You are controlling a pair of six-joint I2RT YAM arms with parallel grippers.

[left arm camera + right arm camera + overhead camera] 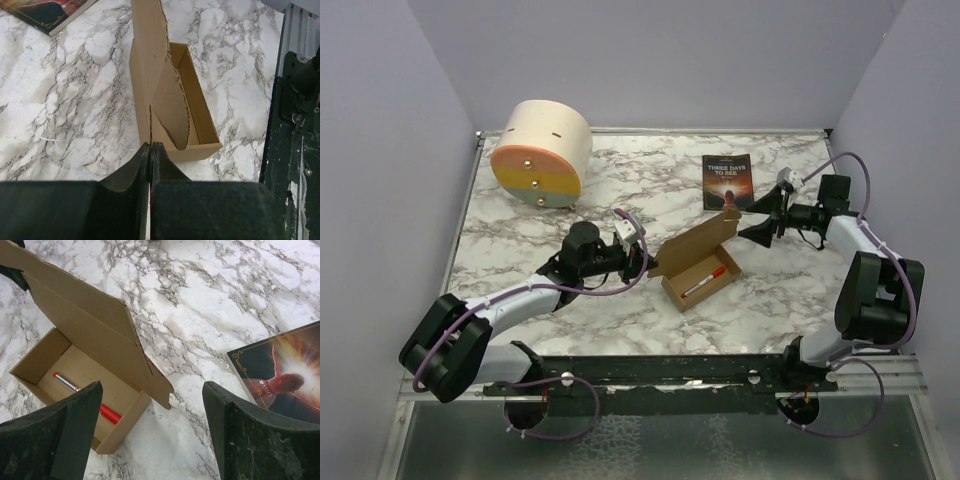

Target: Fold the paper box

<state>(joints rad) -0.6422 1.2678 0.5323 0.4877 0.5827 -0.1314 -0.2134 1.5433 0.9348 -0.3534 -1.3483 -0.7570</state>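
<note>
- left gripper (642, 262): jaws clenched together, tips at the left end of the paper box (700, 268).
- paper box: mid-table, tray formed, lid flap raised, red pen (703, 281) inside.
- right gripper (757, 232): jaws released, empty, just beside the raised lid.

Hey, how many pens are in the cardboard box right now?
1. A red-and-silver pen lies on the floor of the open paper box. The raised lid may hide part of the interior.
</note>
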